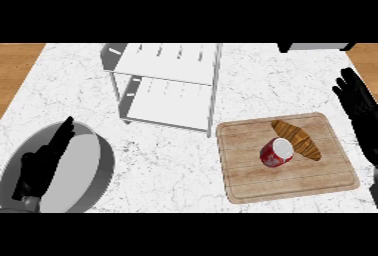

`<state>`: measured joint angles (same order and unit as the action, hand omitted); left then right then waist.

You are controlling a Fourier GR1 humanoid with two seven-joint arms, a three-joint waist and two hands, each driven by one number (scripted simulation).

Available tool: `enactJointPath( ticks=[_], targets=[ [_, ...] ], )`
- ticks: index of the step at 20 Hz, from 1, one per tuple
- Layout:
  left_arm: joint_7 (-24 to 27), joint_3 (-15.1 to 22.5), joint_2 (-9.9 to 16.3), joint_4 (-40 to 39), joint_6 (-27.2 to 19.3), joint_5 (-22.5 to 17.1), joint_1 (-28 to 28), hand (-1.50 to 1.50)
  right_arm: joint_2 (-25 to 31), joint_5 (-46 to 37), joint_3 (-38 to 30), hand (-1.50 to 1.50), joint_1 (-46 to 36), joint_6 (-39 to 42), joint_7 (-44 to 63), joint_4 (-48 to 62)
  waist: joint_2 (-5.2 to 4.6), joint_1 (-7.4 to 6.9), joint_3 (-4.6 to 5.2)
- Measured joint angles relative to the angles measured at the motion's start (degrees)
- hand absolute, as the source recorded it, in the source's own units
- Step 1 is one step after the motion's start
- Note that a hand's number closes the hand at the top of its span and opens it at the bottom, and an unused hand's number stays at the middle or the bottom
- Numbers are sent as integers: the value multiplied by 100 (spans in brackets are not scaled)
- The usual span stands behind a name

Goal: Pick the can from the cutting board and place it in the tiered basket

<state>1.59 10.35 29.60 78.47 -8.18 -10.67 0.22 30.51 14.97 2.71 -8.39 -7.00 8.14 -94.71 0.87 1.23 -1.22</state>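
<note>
Nearest, left hand (46, 162) over a grey bowl (103, 170), fingers straight, holding nothing. Right hand (359, 107) beside the cutting board (247, 172), fingers relaxed, empty. Red can (276, 152) on the board against a croissant (297, 139); picking and placing in the tiered basket (171, 97) all left to do.

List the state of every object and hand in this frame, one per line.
Can: on the cutting board, touching the croissant, not yet picked.
Croissant: lying on the board.
Cutting board: flat on the counter.
Tiered basket: shelves hold nothing.
Bowl: holds nothing visible.
Left hand: open, over the bowl.
Right hand: open, fingers straight, right of the board.
</note>
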Motion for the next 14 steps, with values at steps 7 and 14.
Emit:
enactJointPath(
  ticks=[7,14],
  targets=[
    [-156,-141,-293,376,-537,93,250,0,281,-656,-872,-150,257,-856,-339,-150,-22,26,57],
    [-237,-136,-632,705,-922,80,523,0,-830,-769,-1850,-150,897,-2766,-464,-372,22,136,20]
  ],
)
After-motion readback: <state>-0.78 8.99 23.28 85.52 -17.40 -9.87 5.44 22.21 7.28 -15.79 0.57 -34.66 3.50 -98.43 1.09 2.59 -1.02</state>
